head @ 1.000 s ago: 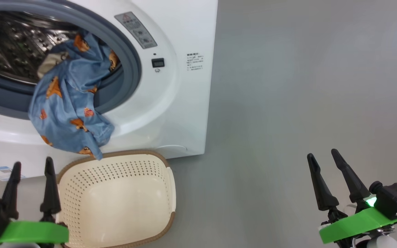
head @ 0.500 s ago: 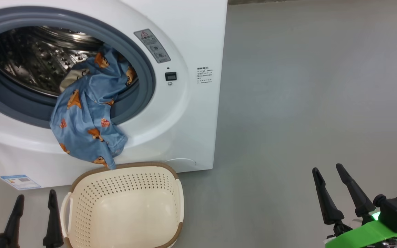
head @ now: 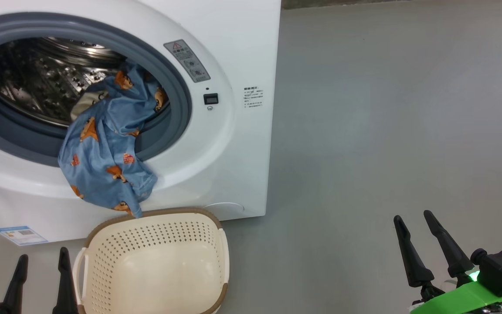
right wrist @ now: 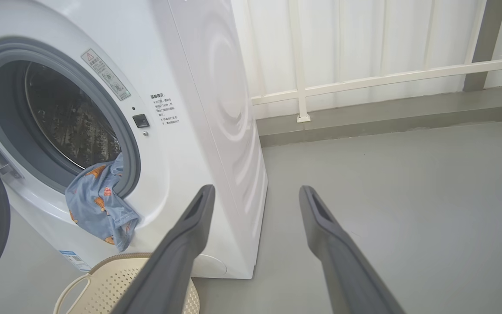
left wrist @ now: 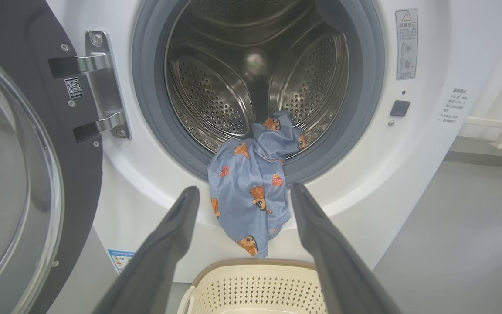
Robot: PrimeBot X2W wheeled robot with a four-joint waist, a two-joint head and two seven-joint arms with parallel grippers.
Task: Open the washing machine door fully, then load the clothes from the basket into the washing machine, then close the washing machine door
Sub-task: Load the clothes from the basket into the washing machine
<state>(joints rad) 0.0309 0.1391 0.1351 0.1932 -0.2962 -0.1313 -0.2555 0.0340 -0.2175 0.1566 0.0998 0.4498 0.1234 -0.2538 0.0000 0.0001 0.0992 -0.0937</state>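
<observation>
the blue clothes [head: 103, 152] hang half out of the washing machine [head: 242, 52], just above the basket [head: 168, 212]. the washing machine door [left wrist: 15, 174] stands open. left gripper [head: 43, 254] and right gripper [head: 412, 215] fingers are spread apart, holding nothing.

L gripper [head: 43, 254] & R gripper [head: 412, 214]: fingers apart, pointing up, empty.

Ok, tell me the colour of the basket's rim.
Brown, woven-look, around the cream basket; the head view shows it best.
</observation>
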